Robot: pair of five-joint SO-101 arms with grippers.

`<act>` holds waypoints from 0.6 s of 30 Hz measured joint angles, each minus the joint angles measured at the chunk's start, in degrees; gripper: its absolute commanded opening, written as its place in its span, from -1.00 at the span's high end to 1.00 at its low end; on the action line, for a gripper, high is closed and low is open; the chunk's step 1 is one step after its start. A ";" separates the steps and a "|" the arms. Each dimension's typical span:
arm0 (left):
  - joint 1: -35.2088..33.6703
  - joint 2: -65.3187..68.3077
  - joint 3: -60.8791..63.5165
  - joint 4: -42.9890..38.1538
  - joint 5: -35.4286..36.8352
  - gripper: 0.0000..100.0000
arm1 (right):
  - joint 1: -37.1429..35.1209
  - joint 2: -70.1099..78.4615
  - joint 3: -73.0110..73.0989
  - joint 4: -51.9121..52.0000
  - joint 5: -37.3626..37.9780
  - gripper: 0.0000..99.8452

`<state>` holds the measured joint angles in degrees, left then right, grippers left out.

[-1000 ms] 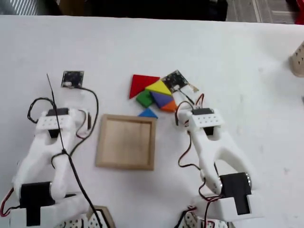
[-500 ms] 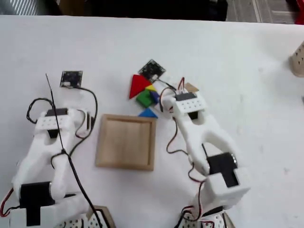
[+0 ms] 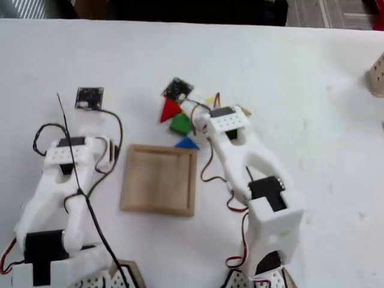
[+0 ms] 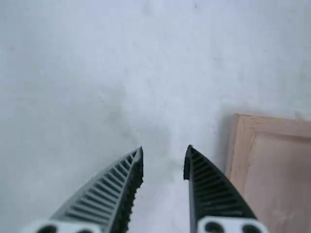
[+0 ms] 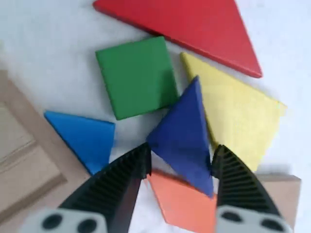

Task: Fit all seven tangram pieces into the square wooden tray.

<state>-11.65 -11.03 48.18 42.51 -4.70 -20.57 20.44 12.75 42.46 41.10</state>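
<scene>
R gripper [image 5: 182, 154] pictured over tangram pieces [image 3: 180, 123] at tray's [image 3: 126, 179] 12 o'clock, jaws spread beside dark-blue triangle [image 5: 183, 127] | L gripper [image 4: 164, 158] seen at 9 o'clock, jaws parted.

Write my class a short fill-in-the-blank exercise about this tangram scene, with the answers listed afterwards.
1. The square wooden tray holds ____ tangram pieces so far.
2. The one square piece on the table is coloured ____.
3. The right tool is open over the dark ____ triangle.
4. The left tool, open beside the tray, grips ____.

Missing words: no; green; blue; nothing.
</scene>
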 measured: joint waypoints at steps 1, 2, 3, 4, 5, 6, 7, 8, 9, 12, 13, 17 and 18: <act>0.00 0.00 0.00 0.00 0.00 0.70 | -0.35 0.09 0.00 0.62 1.23 0.63; 0.00 0.00 0.00 0.00 0.00 0.70 | -0.62 0.09 0.00 1.05 2.11 0.63; 0.00 0.00 0.00 0.00 0.00 0.70 | -0.88 0.18 0.00 1.49 2.81 0.63; 0.00 0.00 0.00 0.00 0.00 0.70 | -1.23 0.18 0.00 1.67 3.34 0.62; 0.00 0.00 0.00 0.00 0.00 0.70 | -1.32 0.18 0.00 1.85 3.60 0.62; 0.00 0.00 0.00 0.00 0.00 0.70 | -1.49 0.18 0.00 2.46 3.87 0.62; 0.00 0.00 0.00 0.00 0.00 0.70 | -1.67 0.18 0.00 2.99 4.31 0.62; 0.00 0.00 0.00 0.00 0.00 0.70 | -1.85 0.18 0.00 3.25 5.01 0.62; 0.00 0.00 0.00 0.00 0.00 0.70 | -2.20 0.18 0.00 3.43 5.98 0.62; 0.00 0.00 0.00 0.00 0.00 0.70 | -2.64 0.18 0.00 4.22 7.65 0.62; 0.00 0.00 0.00 0.00 0.00 0.70 | -2.73 0.18 0.00 4.22 8.00 0.63; 0.00 0.00 0.00 0.00 0.00 0.70 | -3.25 0.18 0.00 4.31 10.20 0.80; 0.00 0.00 0.00 0.00 0.00 0.70 | -3.25 0.18 0.00 4.31 10.37 0.91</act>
<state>-11.65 -11.03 48.18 42.51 -4.70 -23.82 20.62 12.75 46.77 51.47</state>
